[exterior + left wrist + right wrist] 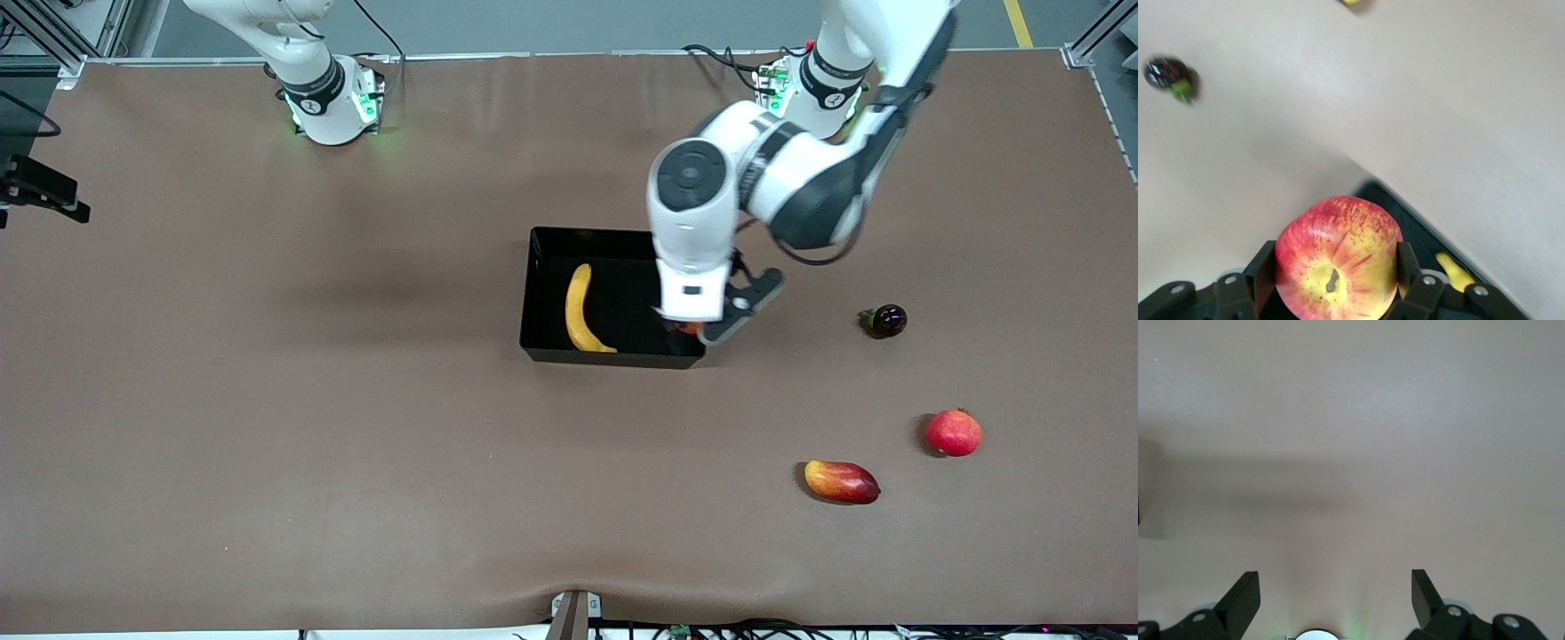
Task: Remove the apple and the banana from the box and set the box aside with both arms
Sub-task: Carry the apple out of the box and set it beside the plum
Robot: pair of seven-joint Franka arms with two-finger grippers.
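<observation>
The banana [582,311] lies inside the black box [613,358] at mid-table. My left arm reaches down over the box's corner toward the left arm's end. In the left wrist view the left gripper [1337,257] is shut on the apple [1338,233], red with yellow streaks, stem end facing the camera. Below it show the box rim [1418,230] and the banana's tip [1453,270]. From the front only a sliver of the apple [689,328] peeks out under the hand. My right gripper [1335,587] is open over bare table, and that arm's base [324,98] and fingers show in the front view.
A small dark round fruit [887,320] sits toward the left arm's end of the table. Nearer the front camera lie a plain red round fruit [954,432] and a red-yellow mango [841,481].
</observation>
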